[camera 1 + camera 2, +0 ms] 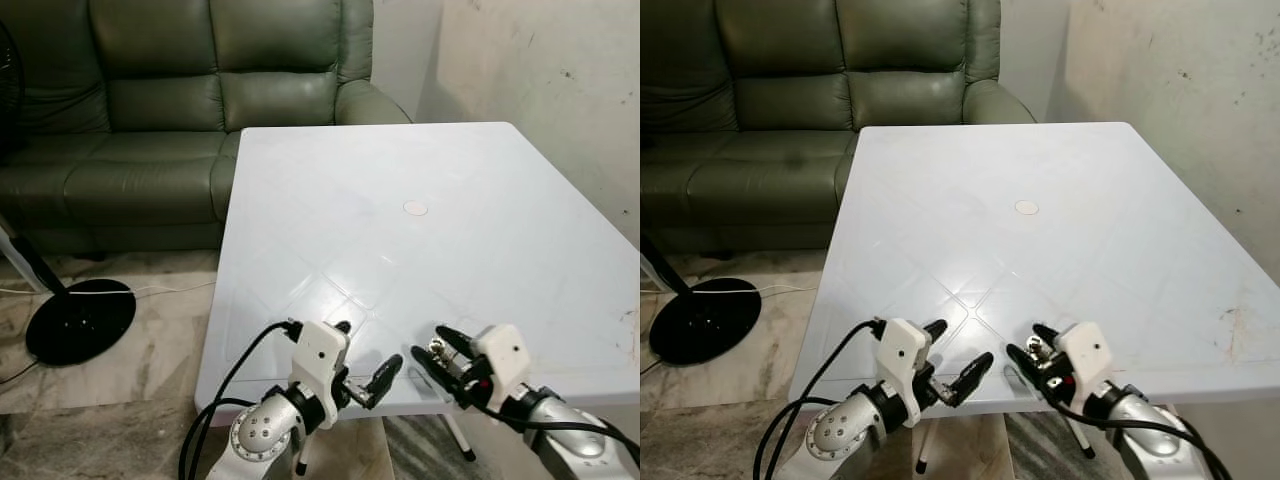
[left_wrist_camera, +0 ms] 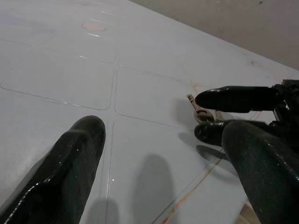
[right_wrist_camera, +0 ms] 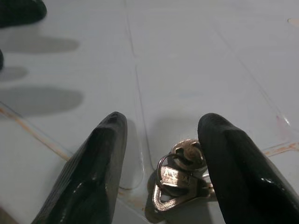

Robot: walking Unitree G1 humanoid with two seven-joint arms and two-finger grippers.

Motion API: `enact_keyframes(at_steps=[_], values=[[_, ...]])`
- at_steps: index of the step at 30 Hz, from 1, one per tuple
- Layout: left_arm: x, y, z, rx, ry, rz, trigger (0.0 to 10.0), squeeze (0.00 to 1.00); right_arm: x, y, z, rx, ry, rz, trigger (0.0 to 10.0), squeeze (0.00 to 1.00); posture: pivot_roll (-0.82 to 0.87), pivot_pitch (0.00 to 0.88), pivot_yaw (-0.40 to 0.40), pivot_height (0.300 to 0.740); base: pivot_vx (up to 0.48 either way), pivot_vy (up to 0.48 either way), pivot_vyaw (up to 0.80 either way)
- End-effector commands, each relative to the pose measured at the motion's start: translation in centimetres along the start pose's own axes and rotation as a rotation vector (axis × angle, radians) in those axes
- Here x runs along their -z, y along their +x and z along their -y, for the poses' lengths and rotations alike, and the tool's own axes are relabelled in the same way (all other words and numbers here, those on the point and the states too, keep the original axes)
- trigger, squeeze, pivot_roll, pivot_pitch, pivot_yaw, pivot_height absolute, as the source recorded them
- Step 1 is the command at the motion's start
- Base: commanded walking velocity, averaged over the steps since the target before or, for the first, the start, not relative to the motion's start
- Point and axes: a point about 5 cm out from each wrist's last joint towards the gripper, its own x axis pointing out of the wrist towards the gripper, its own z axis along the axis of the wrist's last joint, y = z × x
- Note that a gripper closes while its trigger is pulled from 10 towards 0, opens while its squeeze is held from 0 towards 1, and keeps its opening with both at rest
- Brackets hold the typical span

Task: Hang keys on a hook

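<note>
A small bunch of metal keys on a ring lies flat on the white table, close to its near edge. My right gripper is open, with one black finger on each side of the keys and low over the tabletop. In the left wrist view the keys lie between the right gripper's two fingers. My left gripper hovers open over the table's near edge, just left of the right gripper, with nothing in it.
A green leather sofa stands behind the table on the left. A black fan base with a cable sits on the floor at the left. A bare wall runs along the right. A small round mark is on the tabletop.
</note>
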Motion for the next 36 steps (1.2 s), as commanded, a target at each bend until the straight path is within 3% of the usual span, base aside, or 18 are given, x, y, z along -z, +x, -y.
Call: enact_keyframes(at_steps=[1, 8, 9, 12, 14, 22, 36], values=[[-0.6, 0.1, 0.3, 0.007, 0.000, 0.018, 10.0, 0.00, -0.1, 0.1, -0.4, -0.003, -0.022, -0.019, 10.0, 0.00, -0.05, 0.119, -0.021, 0.740, 0.000, 0.000, 0.00], [-0.7, 0.0, 0.2, -0.007, 0.000, 0.022, 10.0, 0.00, 0.6, 0.1, 0.1, 0.076, 0.010, -0.095, 10.0, 0.00, -0.04, 0.122, -0.025, 0.740, 0.000, 0.000, 0.00], [-0.7, 0.0, 0.1, -0.010, -0.002, 0.022, 10.0, 0.00, 0.8, -0.2, 0.3, 0.080, 0.022, -0.095, 4.8, 0.00, -0.04, 0.122, -0.025, 0.740, 0.000, 0.000, 0.00], [-0.7, 0.0, 0.1, -0.013, -0.004, 0.021, 10.0, 0.00, 1.3, -0.6, 0.7, 0.094, 0.003, -0.122, 4.8, 0.00, -0.04, 0.123, -0.025, 0.740, 0.000, 0.000, 0.00], [-0.7, 0.0, 0.1, -0.013, -0.004, 0.021, 10.0, 0.00, 1.3, -1.0, 0.8, 0.082, 0.024, -0.102, 0.0, 0.00, -0.05, 0.123, -0.023, 0.740, 0.000, 0.000, 0.00], [-0.7, 0.0, 0.1, -0.011, -0.008, 0.022, 10.0, 0.00, 1.4, -2.1, 2.0, 0.121, 0.032, -0.099, 0.0, 0.00, -0.05, 0.127, -0.023, 0.740, 0.000, 0.000, 0.00], [-0.8, 0.0, 0.2, -0.017, -0.008, 0.025, 10.0, 0.00, 0.5, -1.5, 2.5, 0.170, 0.068, 0.002, 0.0, 0.00, -0.04, 0.123, -0.028, 0.740, 0.000, 0.000, 0.00]])
